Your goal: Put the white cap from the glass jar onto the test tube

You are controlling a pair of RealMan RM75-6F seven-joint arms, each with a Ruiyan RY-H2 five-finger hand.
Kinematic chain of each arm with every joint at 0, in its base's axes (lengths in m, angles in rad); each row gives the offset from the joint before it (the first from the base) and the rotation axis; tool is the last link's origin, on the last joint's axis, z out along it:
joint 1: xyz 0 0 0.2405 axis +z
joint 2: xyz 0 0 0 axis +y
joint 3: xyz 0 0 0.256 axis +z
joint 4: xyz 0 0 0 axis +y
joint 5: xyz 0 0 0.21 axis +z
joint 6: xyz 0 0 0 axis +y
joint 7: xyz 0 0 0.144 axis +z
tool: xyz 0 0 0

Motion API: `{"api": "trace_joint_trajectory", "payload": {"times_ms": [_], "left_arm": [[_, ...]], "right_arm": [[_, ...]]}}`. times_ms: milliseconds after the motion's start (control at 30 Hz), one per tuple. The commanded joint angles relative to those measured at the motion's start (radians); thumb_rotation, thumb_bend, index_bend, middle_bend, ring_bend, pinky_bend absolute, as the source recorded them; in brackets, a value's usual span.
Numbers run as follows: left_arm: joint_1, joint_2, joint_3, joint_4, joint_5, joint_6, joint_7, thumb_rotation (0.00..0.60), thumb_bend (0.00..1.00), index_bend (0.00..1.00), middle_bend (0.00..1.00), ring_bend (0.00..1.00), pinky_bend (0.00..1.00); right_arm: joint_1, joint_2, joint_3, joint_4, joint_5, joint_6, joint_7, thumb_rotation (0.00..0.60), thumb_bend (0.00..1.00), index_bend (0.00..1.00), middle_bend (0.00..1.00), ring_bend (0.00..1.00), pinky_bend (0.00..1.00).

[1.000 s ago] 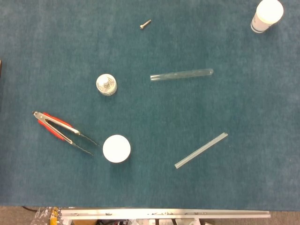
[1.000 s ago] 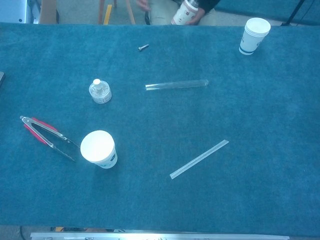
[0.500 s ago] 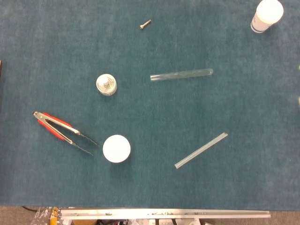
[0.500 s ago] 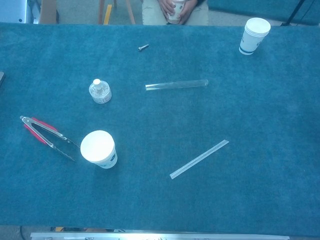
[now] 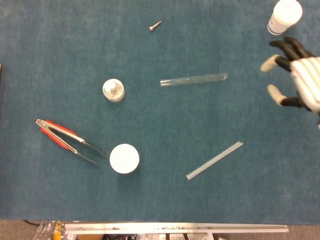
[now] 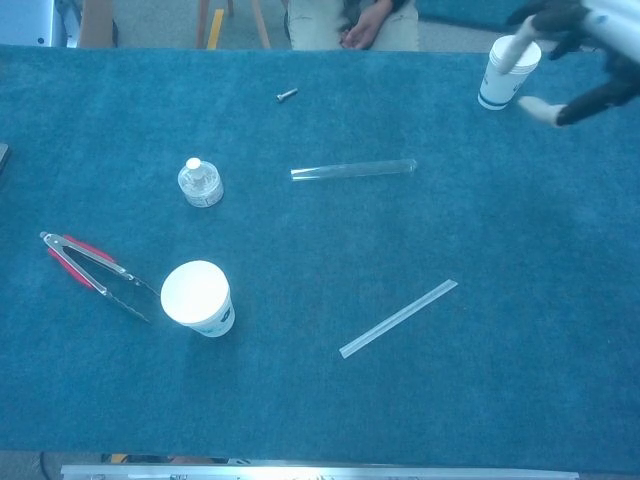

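**Ana:** Head view shows the right robot hand [image 5: 299, 75] at the right edge of the worktop [image 5: 165, 120], fingers spread and holding nothing, hovering just below the paper cup [image 5: 285, 16] in the far right corner. The left robot hand appears in neither view.

**Ben:** And where are the task's things?

**Ana:** The small glass jar [image 5: 113, 90] stands upright left of centre with the white cap [image 5: 113, 88] on its top. The test tube [image 5: 194, 79] lies on its side near the middle, open end toward the jar, rounded end toward the right hand. They are apart, with bare cloth between.

**Ben:** Why would the hand be spread like that?

**Ana:** My guess is it is readied for a grasp. The tube lies on that arm's side, so I judge it is meant to pick the tube up, leaving the cap for the other arm.

**Ben:** Anything in the way?

**Ana:** Red-handled tongs [image 5: 67, 140] and a second white cup [image 5: 124, 158] sit near the jar; a clear flat strip [image 5: 214, 160] lies nearer the front, and a small screw [image 5: 154, 25] at the far side. In the chest view the right hand [image 6: 565, 55] overlaps the corner cup [image 6: 505, 75], so knocking it seems possible.
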Motion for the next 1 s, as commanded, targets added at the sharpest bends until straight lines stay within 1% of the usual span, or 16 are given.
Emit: {"api": "trace_joint_trajectory", "payload": {"times_ms": [33,133,333,533,767,1000], "left_arm": [[0.004,0.011,0.005,-0.014,0.009,0.002,0.011,0.600,0.32,0.30,0.12,0.00,0.02],[0.006,0.022,0.009,-0.026,0.012,-0.001,0.017,0.600,0.32,0.30,0.12,0.00,0.02],[0.011,0.029,0.013,-0.035,0.020,0.005,0.024,0.600,0.32,0.30,0.12,0.00,0.02],[0.008,0.021,0.018,-0.032,0.033,-0.005,0.025,0.600,0.32,0.30,0.12,0.00,0.02],[0.007,0.016,0.024,-0.021,0.050,-0.009,0.016,0.600,0.32,0.30,0.11,0.00,0.02],[0.007,0.013,0.028,-0.008,0.056,-0.009,0.000,0.600,0.32,0.30,0.11,0.00,0.02]], "right_arm": [[0.143,-0.100,0.029,0.072,0.178,-0.086,-0.135,0.600,0.33,0.41,0.16,0.06,0.26],[0.211,-0.169,0.020,0.124,0.262,-0.086,-0.208,0.600,0.33,0.42,0.18,0.06,0.27],[0.310,-0.292,-0.004,0.222,0.381,-0.057,-0.324,0.600,0.33,0.44,0.19,0.06,0.28],[0.385,-0.394,-0.023,0.324,0.461,-0.031,-0.410,0.600,0.33,0.44,0.19,0.06,0.28],[0.454,-0.507,-0.041,0.447,0.527,-0.016,-0.491,0.600,0.30,0.44,0.19,0.06,0.28],[0.510,-0.612,-0.039,0.558,0.577,-0.015,-0.546,0.600,0.27,0.44,0.19,0.06,0.28]]}}
